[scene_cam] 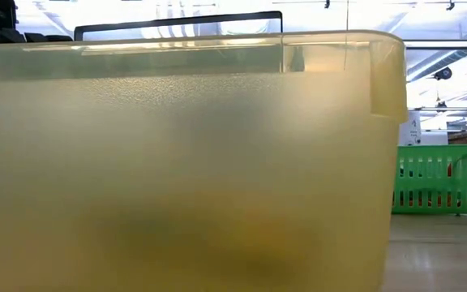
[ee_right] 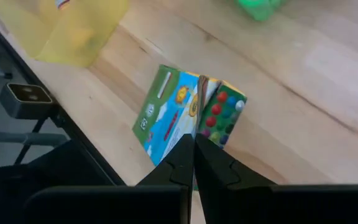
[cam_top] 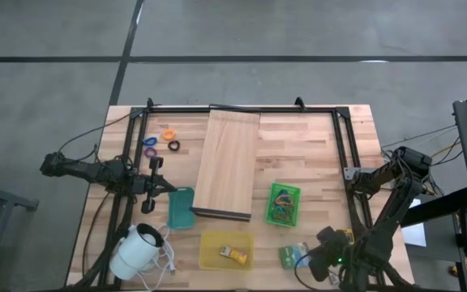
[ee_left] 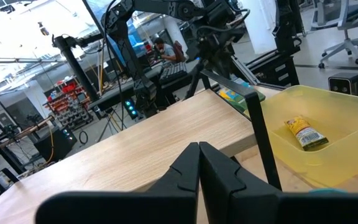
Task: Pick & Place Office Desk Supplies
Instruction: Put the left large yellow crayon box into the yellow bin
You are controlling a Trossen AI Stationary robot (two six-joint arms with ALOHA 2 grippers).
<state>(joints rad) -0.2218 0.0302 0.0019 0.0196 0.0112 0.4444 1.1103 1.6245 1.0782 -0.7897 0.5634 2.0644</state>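
Both grippers are closed and hold nothing: the left gripper (cam_top: 146,206) sits at the table's left side beside a teal bin (cam_top: 180,208), the right gripper (cam_top: 323,253) above the small box (ee_right: 188,114) near the front right corner. Four rings (cam_top: 162,141) lie back left; a packet (cam_top: 233,255) lies in the yellow bin (cam_top: 209,243); what seem rubber bands fill the green basket (cam_top: 283,203).

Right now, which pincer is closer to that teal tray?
The left. The left pincer sits right beside the teal tray; the right pincer is across the table, by the colourful box.
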